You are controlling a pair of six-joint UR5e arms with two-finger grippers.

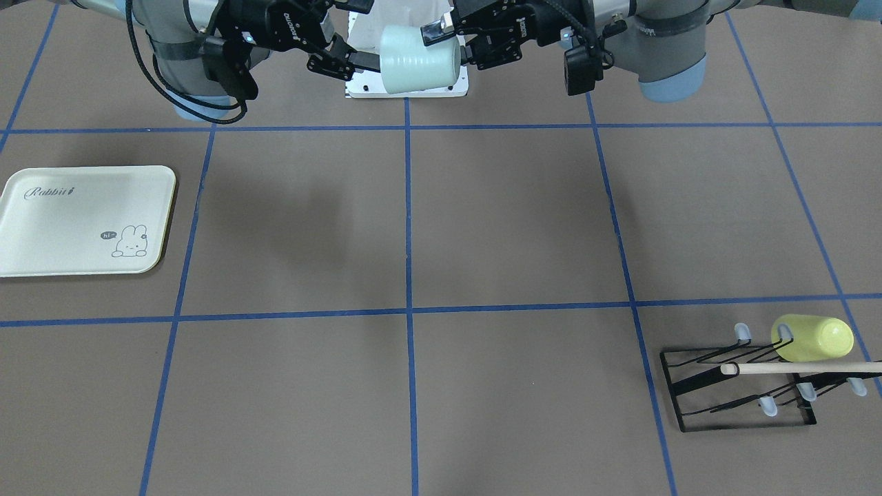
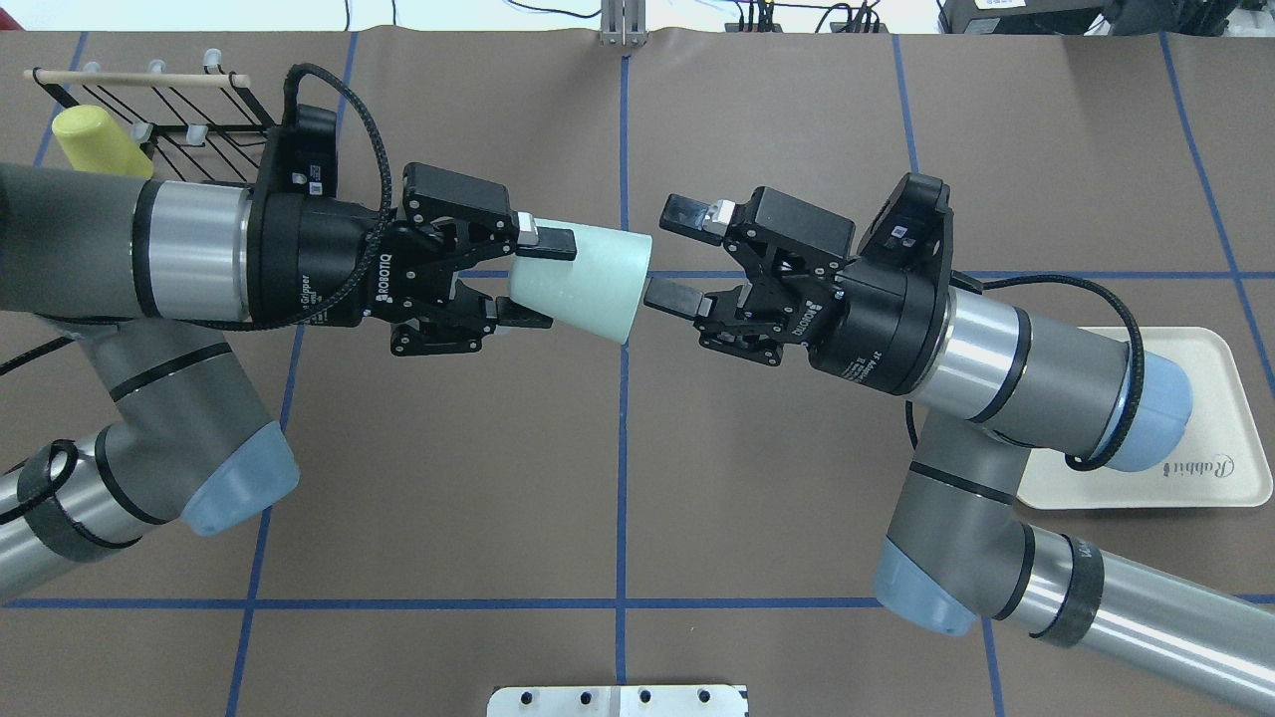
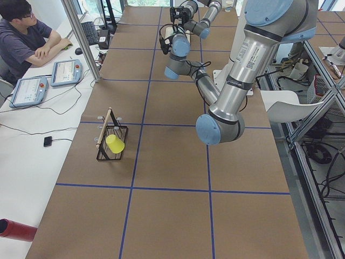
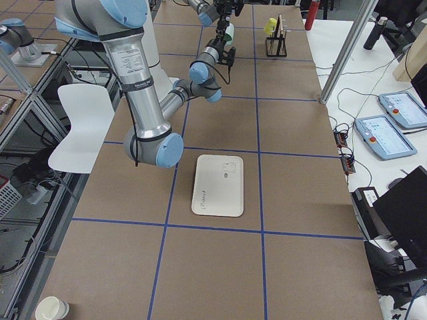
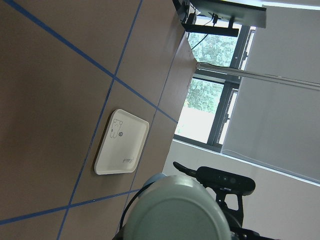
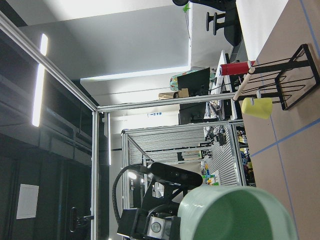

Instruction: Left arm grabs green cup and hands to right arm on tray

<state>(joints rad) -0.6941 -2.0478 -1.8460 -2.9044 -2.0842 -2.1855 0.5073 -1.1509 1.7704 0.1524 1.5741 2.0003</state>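
Front view: green cup [image 1: 420, 60] hangs sideways in mid-air by the robot's base, between both grippers, so each can reach one end. The tray [image 1: 69, 227] lies flat on the right arm's side, well apart from the cup and bare, ready to take it. Overhead: left gripper [image 2: 546, 281] is clamped on the cup's narrow base end, with the wide mouth pointing across at the right gripper [image 2: 669, 254]. That gripper's fingers are spread and its lower tip is just beside the rim, prob. not touching yet. Both forearms run near level, wrists aimed at each other, elbows bent back twd the robot. Left side view: grippers too far and small to judge. Right side view: cup is a pale speck up high, tray mid-table. Left wrist cam: cup's closed base fills the bottom, tray beyond. Right wrist cam: cup's open mouth faces the lens, w/ yellow-green cup [image 6: 256, 107] on its wire rack [image 6: 287, 75] behind. Handover looks unfinished
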